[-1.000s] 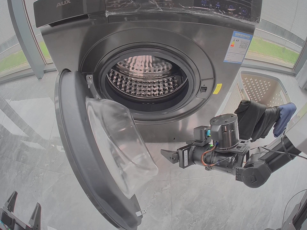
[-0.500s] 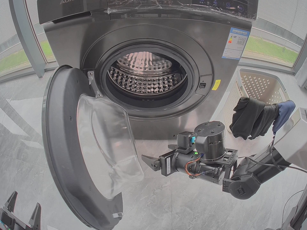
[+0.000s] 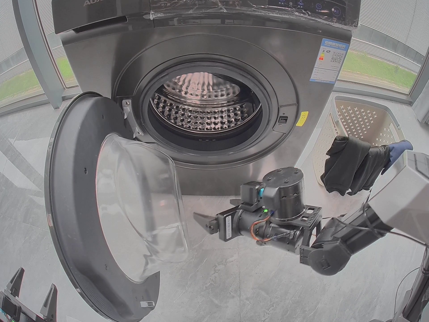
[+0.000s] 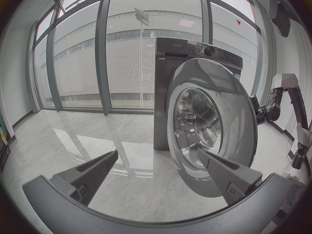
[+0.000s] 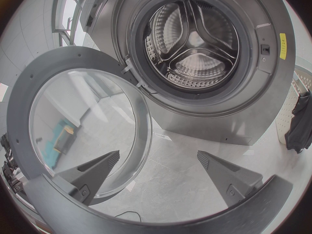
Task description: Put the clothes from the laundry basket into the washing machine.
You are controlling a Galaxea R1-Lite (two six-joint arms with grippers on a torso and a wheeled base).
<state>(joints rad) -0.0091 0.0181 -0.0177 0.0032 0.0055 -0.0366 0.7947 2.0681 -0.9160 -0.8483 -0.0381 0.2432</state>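
The grey washing machine (image 3: 210,45) stands with its round door (image 3: 76,193) swung wide to the left, and its steel drum (image 3: 203,103) holds no clothes. A black garment (image 3: 353,164) hangs over the rim of the cream laundry basket (image 3: 364,117) at the right, with a blue garment (image 3: 399,147) beside it. My right gripper (image 3: 203,222) is open and holds nothing. It hovers well above the floor, just right of the door's glass bowl (image 3: 138,202). In the right wrist view the open gripper (image 5: 157,155) faces the door (image 5: 81,121) and drum (image 5: 195,46). My left gripper (image 4: 157,156) is open and empty, well left of the machine.
Grey tiled floor (image 3: 250,282) spreads in front of the machine. Glass walls with grey frames (image 3: 33,45) stand behind and to the left. The open door (image 4: 211,124) juts into the floor space on the left. The basket sits close against the machine's right side.
The door has swung farther open to the left. My right gripper has moved left and slightly down, following it. The head view shifted a little early on.
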